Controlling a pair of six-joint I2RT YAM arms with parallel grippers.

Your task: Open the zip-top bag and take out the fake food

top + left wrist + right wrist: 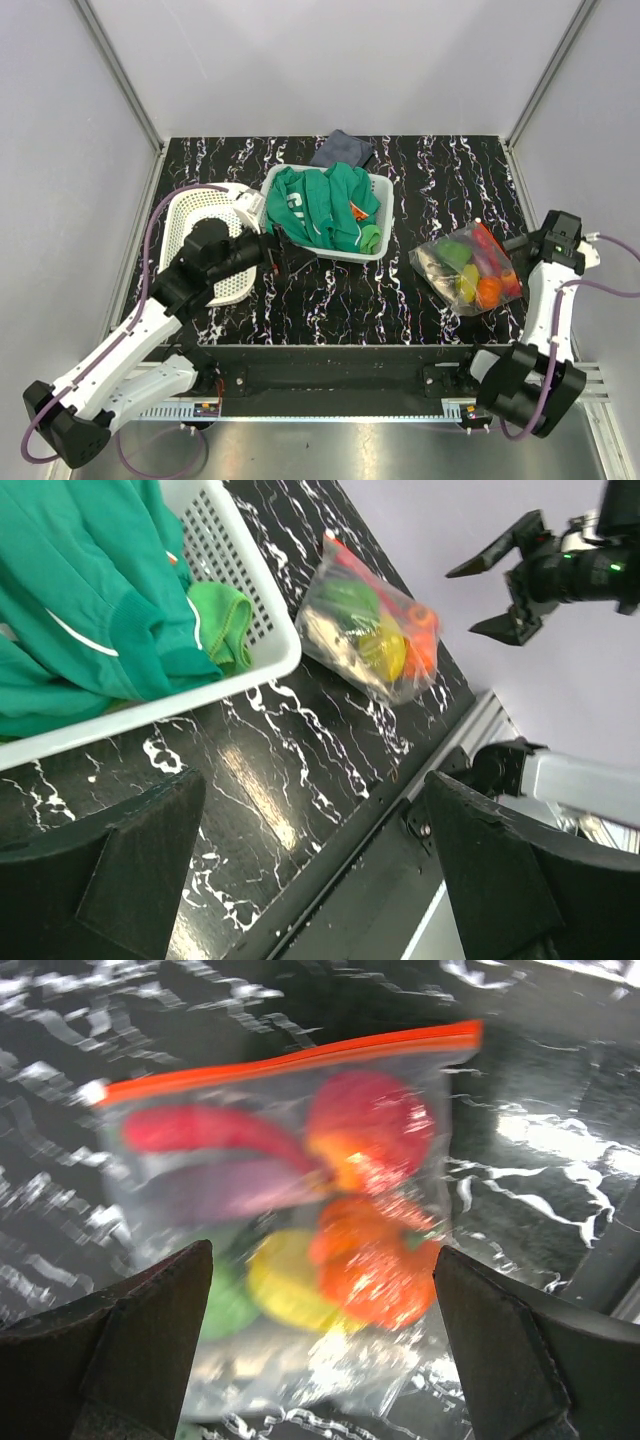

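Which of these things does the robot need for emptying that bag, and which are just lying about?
For the job:
- bag, zip strip shut
- fake food inside it

Just lying about:
- basket
- green garment in that basket
- second basket at the left
- dark cloth at the back

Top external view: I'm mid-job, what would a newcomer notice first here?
The clear zip-top bag stuffed with bright fake food lies on the right side of the black marbled table, next to the open right gripper; its orange-red zip strip looks shut. Next comes the green garment heaped in the white basket at centre back.
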